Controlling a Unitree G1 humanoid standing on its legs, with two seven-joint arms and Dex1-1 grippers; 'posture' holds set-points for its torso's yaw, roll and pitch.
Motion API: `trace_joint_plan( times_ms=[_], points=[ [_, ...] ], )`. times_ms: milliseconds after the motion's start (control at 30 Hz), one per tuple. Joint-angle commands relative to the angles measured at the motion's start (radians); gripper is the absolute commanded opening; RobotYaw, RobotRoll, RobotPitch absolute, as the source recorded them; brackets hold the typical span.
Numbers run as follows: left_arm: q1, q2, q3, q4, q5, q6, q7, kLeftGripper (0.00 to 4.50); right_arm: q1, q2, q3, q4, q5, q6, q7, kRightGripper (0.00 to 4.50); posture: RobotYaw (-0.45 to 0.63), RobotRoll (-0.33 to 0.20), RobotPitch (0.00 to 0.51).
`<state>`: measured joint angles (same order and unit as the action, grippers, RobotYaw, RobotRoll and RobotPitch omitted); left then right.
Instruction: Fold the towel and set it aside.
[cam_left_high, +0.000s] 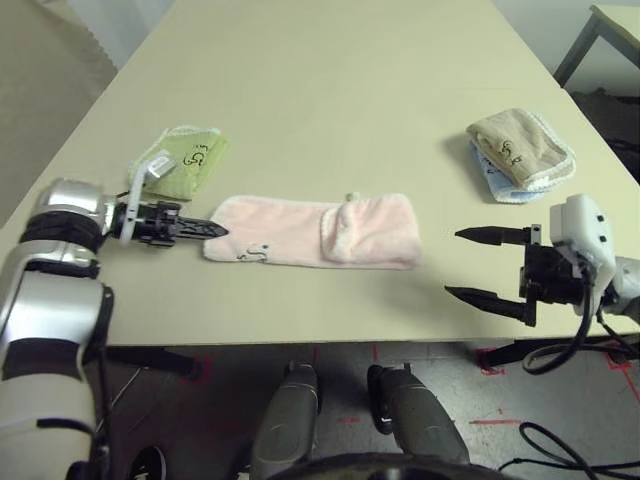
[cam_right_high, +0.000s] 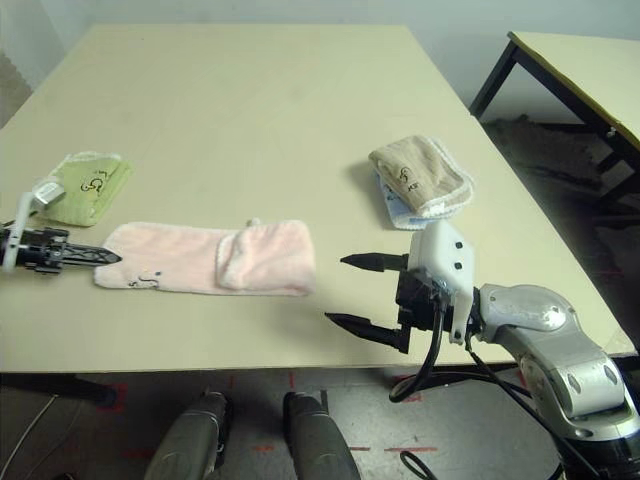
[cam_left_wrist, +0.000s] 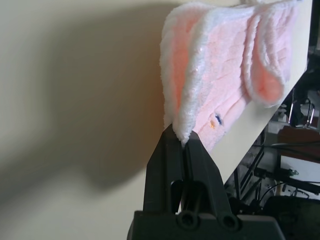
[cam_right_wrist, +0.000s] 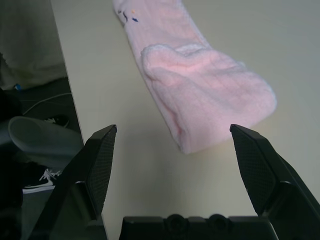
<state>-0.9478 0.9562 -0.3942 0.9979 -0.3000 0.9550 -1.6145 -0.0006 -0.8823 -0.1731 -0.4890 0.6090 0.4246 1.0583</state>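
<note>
Towel, pale pink, lies folded lengthwise near the bench's front edge. Left hand is clamped on its left end, while right hand hovers wide open and empty to its right.

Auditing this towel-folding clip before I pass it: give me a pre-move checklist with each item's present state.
1. Left end effector shut on the pink towel's edge: ok.
2. Right end effector open, apart from the towel: ok.
3. Towel fully folded: not ok; one end is folded over, the rest lies long.
4. Towel wholly on the table: ok.
5. Green folded towel and beige folded towel apart from the pink one: ok.
</note>
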Motion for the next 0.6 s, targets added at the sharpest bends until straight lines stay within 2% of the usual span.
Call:
trace_joint_plan(
  times_ms=[33, 167, 267, 400, 600],
  points=[
    [0.047, 0.06, -0.063, -0.193, -0.16, 0.096, 0.0, 0.03, 0.007, 0.005, 0.005, -0.022, 0.006, 0.013, -0.011, 4.5, -0.04, 0.0, 0.171],
    [0.038, 0.07, -0.03, -0.378, -0.326, 0.272, 0.0, 0.03, 0.01, 0.008, 0.007, -0.033, 0.01, 0.023, -0.021, 4.5, -0.04, 0.0, 0.173],
    [0.014, 0.028, 0.013, -0.464, -0.378, 0.369, 0.0, 0.03, 0.011, 0.011, 0.011, -0.042, 0.013, 0.031, -0.028, 4.5, -0.04, 0.0, 0.172],
    [-0.019, -0.083, 0.114, -0.516, -0.415, 0.46, 0.085, 0.03, 0.011, 0.014, 0.014, -0.052, 0.016, 0.04, -0.038, 4.5, -0.05, 0.0, 0.17],
    [-0.013, -0.265, 0.25, -0.563, -0.44, 0.509, 0.267, 0.03, 0.014, 0.025, -0.002, -0.07, 0.027, 0.064, -0.076, 4.5, -0.07, 0.0, 0.164]
  ],
)
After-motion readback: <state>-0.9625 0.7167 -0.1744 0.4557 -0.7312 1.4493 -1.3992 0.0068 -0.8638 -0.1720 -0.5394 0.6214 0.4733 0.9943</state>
